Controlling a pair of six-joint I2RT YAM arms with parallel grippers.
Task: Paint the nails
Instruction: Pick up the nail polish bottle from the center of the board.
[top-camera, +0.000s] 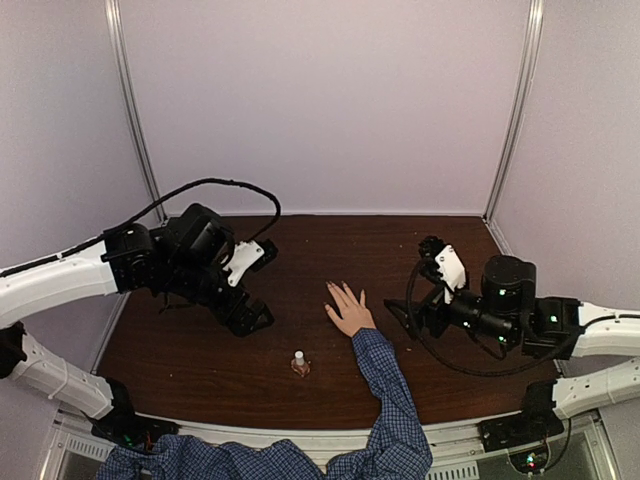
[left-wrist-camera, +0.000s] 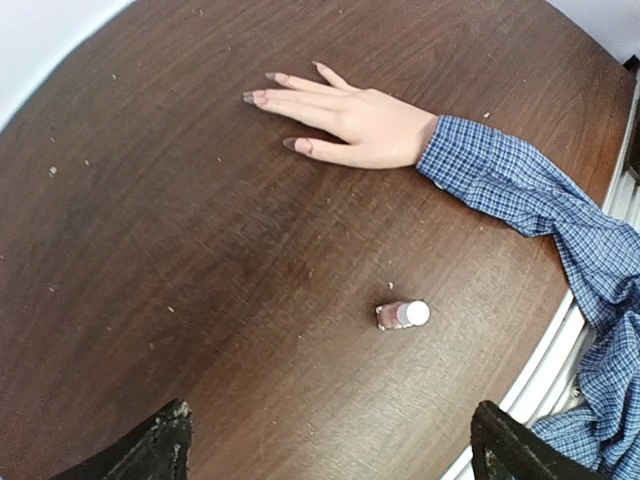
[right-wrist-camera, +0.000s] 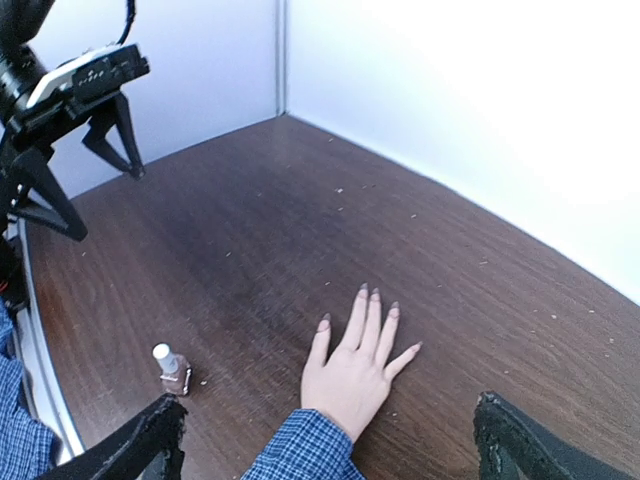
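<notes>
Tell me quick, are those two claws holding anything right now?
Left gripper: open, holding nothing.
Right gripper: open, holding nothing.
Human hand: lying flat, palm down, empty.

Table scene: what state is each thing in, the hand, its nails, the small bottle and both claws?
Hand, flat on the table, palm down, fingers slightly spread.
Nails, pinkish-brown; wet or dry unclear.
Bottle, upright, white cap on.
Left gripper, open, empty.
Right gripper, open, empty.
</notes>
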